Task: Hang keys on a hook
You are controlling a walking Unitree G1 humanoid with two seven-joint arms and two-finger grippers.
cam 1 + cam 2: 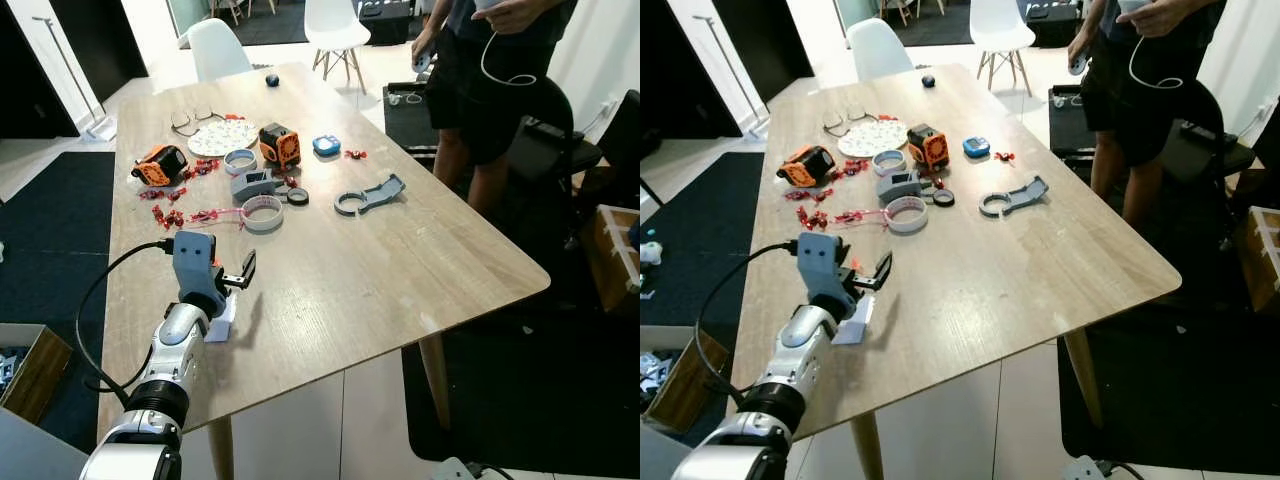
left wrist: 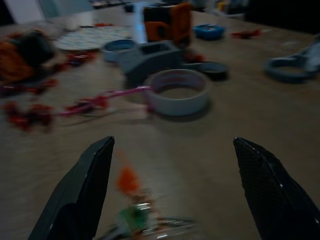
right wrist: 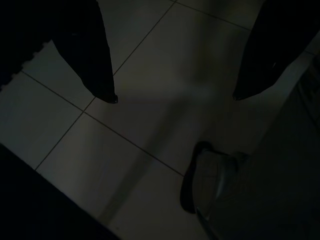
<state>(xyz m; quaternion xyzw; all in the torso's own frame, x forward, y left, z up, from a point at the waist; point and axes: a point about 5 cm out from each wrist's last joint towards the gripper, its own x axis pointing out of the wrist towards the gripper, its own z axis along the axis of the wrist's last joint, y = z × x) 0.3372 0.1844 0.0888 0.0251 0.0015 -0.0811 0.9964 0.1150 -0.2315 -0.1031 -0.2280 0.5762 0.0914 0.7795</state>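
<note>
My left gripper (image 1: 242,272) is open and hovers low over the near left part of the wooden table (image 1: 400,270). In the left wrist view its two black fingers (image 2: 82,190) stand wide apart. Between them, close to the wrist, lies a blurred bunch of keys (image 2: 137,212) with an orange tag, a green piece and a metal ring. A small white block (image 1: 222,320) sits on the table just under the left wrist; I cannot tell whether it is the hook. My right gripper (image 3: 175,97) hangs open over the tiled floor.
Beyond the left gripper lie a white tape roll (image 1: 262,212), a grey device (image 1: 252,184), two orange-black tools (image 1: 279,144), red-wrapped candies, glasses and a grey curved part (image 1: 368,195). A person (image 1: 495,90) stands at the table's far right. White chairs stand behind it.
</note>
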